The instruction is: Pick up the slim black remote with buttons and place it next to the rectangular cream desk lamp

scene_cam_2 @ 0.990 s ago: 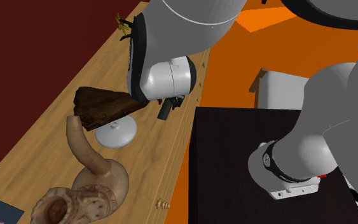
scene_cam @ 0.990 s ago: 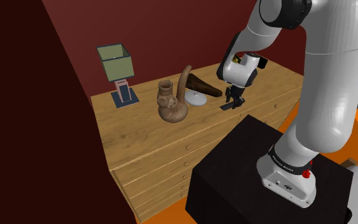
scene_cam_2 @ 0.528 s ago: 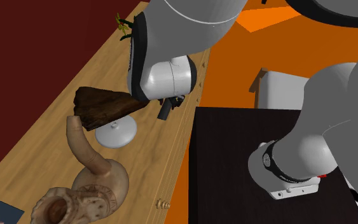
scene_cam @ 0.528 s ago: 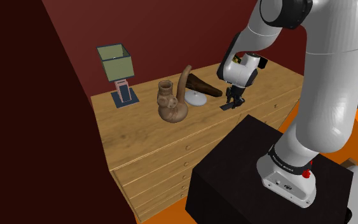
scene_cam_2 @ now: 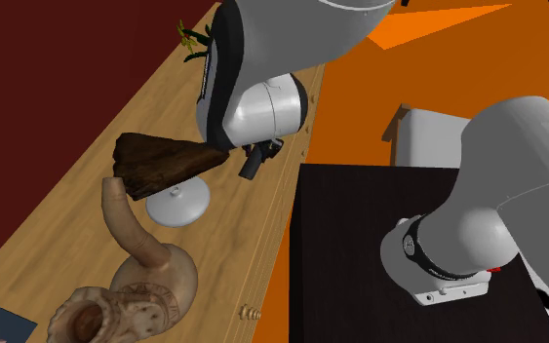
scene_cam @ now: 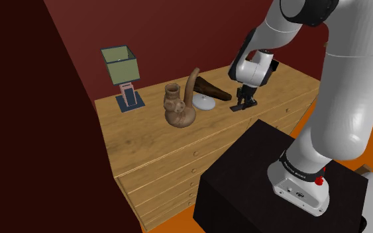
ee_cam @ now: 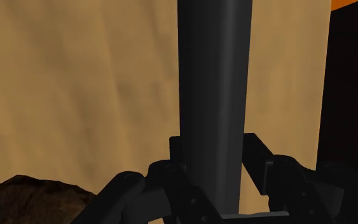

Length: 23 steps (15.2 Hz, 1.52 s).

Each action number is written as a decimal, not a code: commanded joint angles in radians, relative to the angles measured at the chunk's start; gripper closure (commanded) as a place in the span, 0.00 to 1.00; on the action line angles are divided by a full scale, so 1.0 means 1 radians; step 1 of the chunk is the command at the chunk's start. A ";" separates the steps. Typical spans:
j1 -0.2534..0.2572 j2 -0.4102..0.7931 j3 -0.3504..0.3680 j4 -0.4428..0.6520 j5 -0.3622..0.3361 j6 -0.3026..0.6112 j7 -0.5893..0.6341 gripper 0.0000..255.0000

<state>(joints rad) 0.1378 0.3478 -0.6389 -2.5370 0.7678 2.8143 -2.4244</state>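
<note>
The only open container is the brown vessel (scene_cam: 178, 107) with a long curved neck, standing near the middle of the bench (scene_cam: 145, 142). In the second exterior view its round mouth (scene_cam_2: 85, 322) looks dark inside, and I cannot tell whether it holds anything. The drawers (scene_cam: 171, 182) in the front of the bench are all closed.

Compared with a second ago, the wrist sits a little higher and the upper arm has swung toward one o'clock in the shoulder view. The slim dark remote (scene_cam: 238, 108) has come up with it and now seems to hang just clear of the wood. The other pieces are where they were.

The arm rises from the black stand (scene_cam: 258, 165), arches over and brings the pincer (scene_cam: 244, 100) down, pointing nearly straight at the bench top. In the wrist view the pincer (ee_cam: 214, 159) is clamped on the remote (ee_cam: 212, 83), one finger (ee_cam: 176, 151) pressed to each long side.

In the shoulder view the remote hangs near the front edge, at four o'clock of the dark brown wedge (scene_cam: 211, 88) on its white foot (scene_cam: 205, 102). The desk lamp (scene_cam: 120, 66), with a pale olive shade, stands well apart at nine o'clock of the remote, beyond the vessel. In the second exterior view the remote (scene_cam_2: 251, 168) is at three o'clock of the wedge.
</note>
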 commanded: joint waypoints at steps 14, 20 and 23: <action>0.303 -0.295 -0.404 -0.061 -0.589 -0.120 0.438 1.00; 0.274 -0.458 -0.414 -0.052 -0.889 -0.209 0.655 1.00; 0.233 -0.521 -0.378 -0.041 -0.971 -0.263 0.715 1.00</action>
<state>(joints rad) 0.3871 -0.1459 -1.0329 -2.5823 -0.1647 2.5746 -1.7395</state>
